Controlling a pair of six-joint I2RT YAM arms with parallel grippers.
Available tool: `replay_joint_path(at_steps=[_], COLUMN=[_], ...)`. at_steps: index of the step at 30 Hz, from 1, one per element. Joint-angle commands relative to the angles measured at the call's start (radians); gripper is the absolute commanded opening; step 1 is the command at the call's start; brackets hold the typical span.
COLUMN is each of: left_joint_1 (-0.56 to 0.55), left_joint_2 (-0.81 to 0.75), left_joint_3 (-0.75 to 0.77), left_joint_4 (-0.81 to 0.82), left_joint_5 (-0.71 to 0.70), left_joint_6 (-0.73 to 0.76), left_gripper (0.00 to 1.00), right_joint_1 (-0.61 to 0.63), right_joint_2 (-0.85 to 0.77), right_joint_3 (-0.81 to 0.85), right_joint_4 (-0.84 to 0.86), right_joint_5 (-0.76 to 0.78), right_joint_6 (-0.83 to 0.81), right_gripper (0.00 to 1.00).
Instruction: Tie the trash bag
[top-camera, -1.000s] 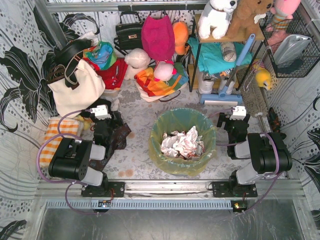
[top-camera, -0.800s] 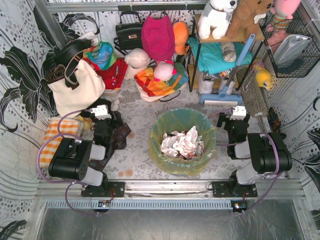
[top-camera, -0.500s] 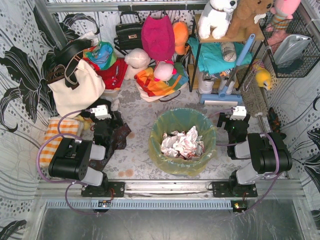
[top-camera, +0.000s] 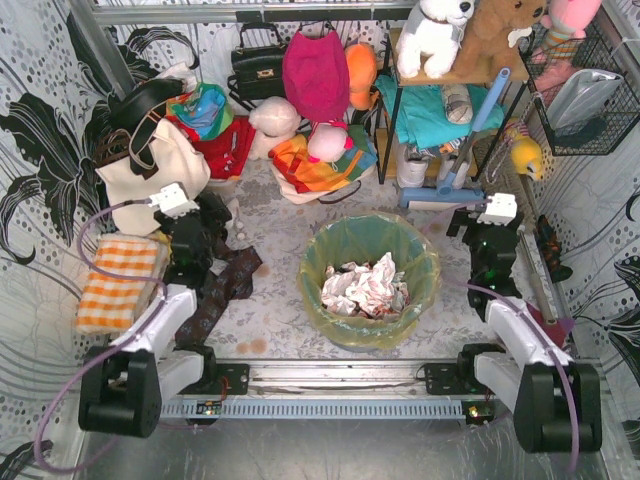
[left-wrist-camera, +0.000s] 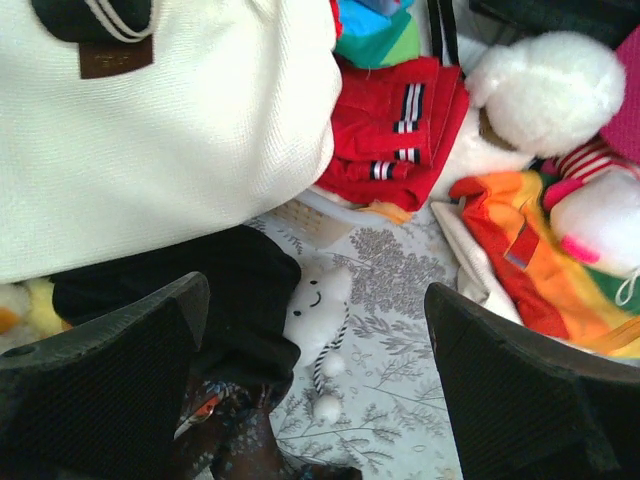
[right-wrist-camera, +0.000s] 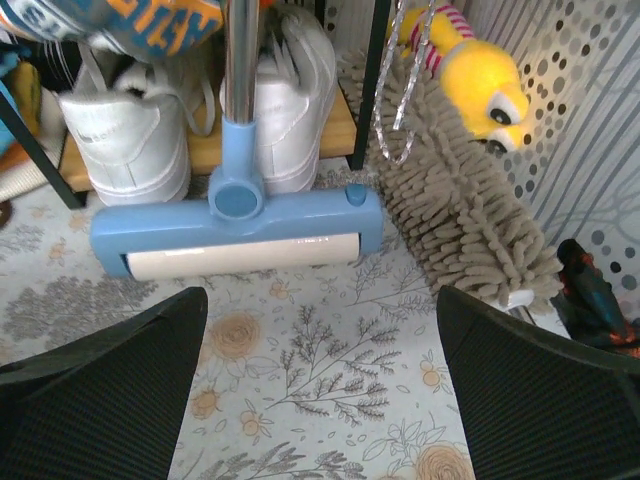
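Observation:
The trash bag (top-camera: 340, 330) is thin yellow-green plastic lining a round teal bin (top-camera: 372, 232) at the table's middle, its mouth open, with crumpled white paper (top-camera: 362, 287) inside. My left gripper (top-camera: 205, 212) is open and empty, left of the bag, over dark cloth. In the left wrist view its fingers (left-wrist-camera: 110, 380) frame a small white plush (left-wrist-camera: 318, 300). My right gripper (top-camera: 487, 232) is open and empty, right of the bag. In the right wrist view its fingers (right-wrist-camera: 100, 385) frame bare floral tablecloth. The bag does not show in either wrist view.
A cream tote (top-camera: 150, 175), red cloth (top-camera: 225, 145) and plush toys lie at the back left. A blue lint roller (right-wrist-camera: 235, 225), white shoes (right-wrist-camera: 130, 135) on a low shelf and a grey mop head (right-wrist-camera: 460, 210) stand at the back right. An orange checked cloth (top-camera: 115, 285) lies left.
Both arms have stretched out from their folded pose. The left gripper moved back and left, the right gripper back and right. The bag has not moved.

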Motion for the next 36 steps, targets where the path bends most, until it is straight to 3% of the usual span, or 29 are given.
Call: replay_joint_path(at_steps=[1, 8, 14, 17, 20, 29, 36], left_joint_1=[-0.003, -0.002, -0.003, -0.003, -0.003, -0.003, -0.05], left_joint_2=[-0.115, -0.237, -0.291, -0.297, -0.286, -0.301, -0.254], left_joint_3=[0.064, 0.173, 0.276, 0.341, 0.418, 0.546, 0.633], left_joint_4=[-0.33, -0.673, -0.866, -0.954, -1.072, -1.244, -1.298], left_joint_5=[-0.067, -0.052, 0.039, 0.126, 0.18, 0.337, 0.439], left_joint_6=[-0.16, -0.248, -0.263, -0.284, -0.298, -0.259, -0.343], left_gripper=[0.98, 0.98, 0.98, 0.98, 0.98, 0.98, 0.98], right_joint_1=[0.0, 0.0, 0.0, 0.0, 0.0, 0.0, 0.0], right_joint_2=[-0.133, -0.181, -0.145, -0.147, -0.14, -0.095, -0.051], right_joint_3=[0.14, 0.363, 0.563, 0.668, 0.768, 1.005, 1.15], right_joint_4=[-0.399, -0.778, -1.043, -1.156, -1.283, -1.602, -1.78], right_joint_5=[0.011, -0.003, 0.032, -0.024, -0.11, -0.316, -0.442], right_joint_6=[0.061, 0.114, 0.186, 0.233, 0.258, 0.347, 0.345], right_gripper=[0.97, 0.97, 0.97, 0.99, 0.93, 0.99, 0.9])
